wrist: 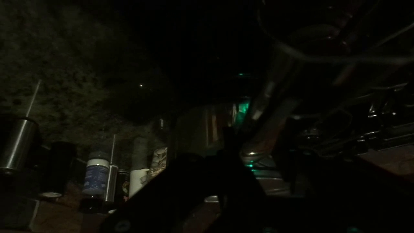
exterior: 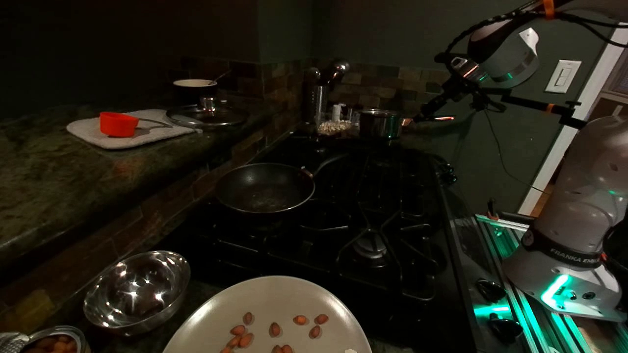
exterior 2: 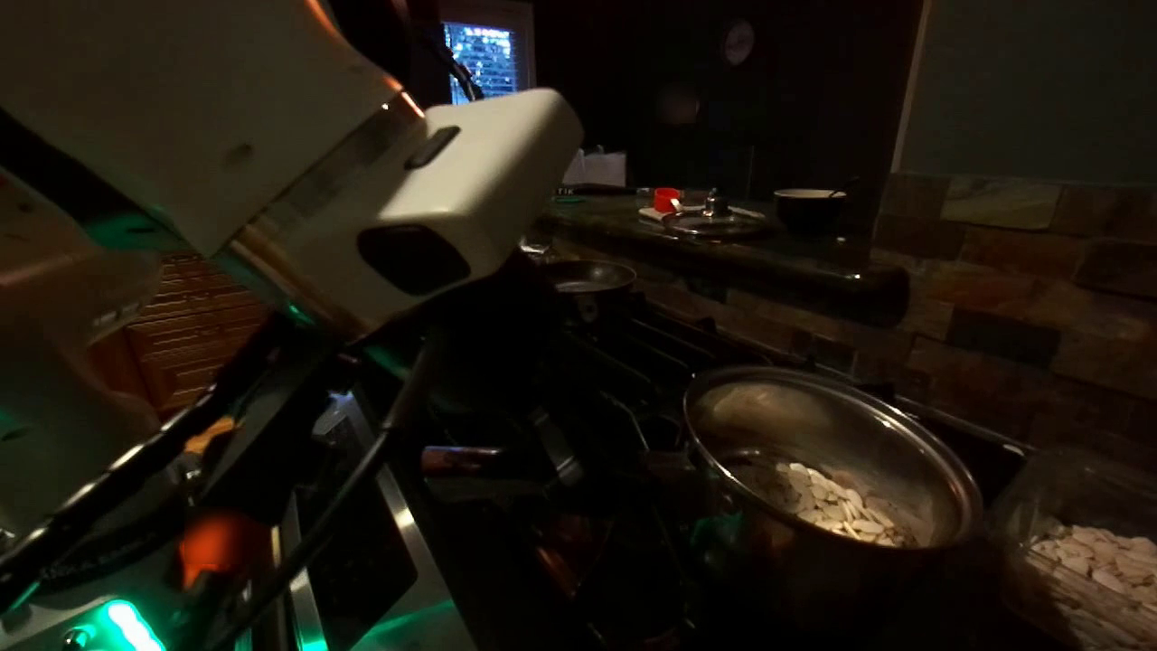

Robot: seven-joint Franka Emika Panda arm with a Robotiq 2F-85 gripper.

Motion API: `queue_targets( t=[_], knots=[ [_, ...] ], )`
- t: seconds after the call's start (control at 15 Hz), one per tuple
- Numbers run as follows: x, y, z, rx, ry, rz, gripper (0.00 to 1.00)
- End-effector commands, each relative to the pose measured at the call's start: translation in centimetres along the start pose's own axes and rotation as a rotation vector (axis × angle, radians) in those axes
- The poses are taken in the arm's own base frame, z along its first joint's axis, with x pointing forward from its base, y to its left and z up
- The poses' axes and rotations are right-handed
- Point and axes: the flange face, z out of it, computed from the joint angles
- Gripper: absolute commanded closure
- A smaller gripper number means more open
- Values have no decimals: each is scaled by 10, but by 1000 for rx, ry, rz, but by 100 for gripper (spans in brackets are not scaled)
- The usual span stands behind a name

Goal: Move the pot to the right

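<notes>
The pot point(exterior: 378, 126) is a small shiny silver cylinder standing upright at the far end of the black stove. In an exterior view pale flakes show inside the pot point(exterior 2: 768, 529). Its handle point(exterior: 445, 118) points away from the wall corner. My gripper point(exterior: 417, 118) is at the handle, close to the pot's side. In the dark wrist view, which seems upside down, the pot's side point(wrist: 194, 129) shows beyond the gripper point(wrist: 258, 139). The fingers are partly closed, one on each side of the handle, and look shut on it. The exact contact is in shadow.
A clear container of pale flakes point(exterior: 336, 126) stands right beside the pot. A dark frying pan point(exterior: 265, 189) sits nearer on the stove. A steel bowl point(exterior: 137, 294) and a plate with almonds point(exterior: 274, 299) are in front. A raised counter point(exterior: 162, 166) runs alongside.
</notes>
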Motion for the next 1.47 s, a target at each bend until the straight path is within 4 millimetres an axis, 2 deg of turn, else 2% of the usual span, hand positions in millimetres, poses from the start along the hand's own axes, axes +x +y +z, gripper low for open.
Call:
queue_targets(
  t=[0.0,0.4,1.0,1.4],
  knots=[
    [-9,9,-4,-5,-15,21,92],
    [-22,24,-9,-17,6,94,92],
    [-54,55,-7,-39,41,211,92],
    [-64,64,-2,-68,78,246,92]
  ],
)
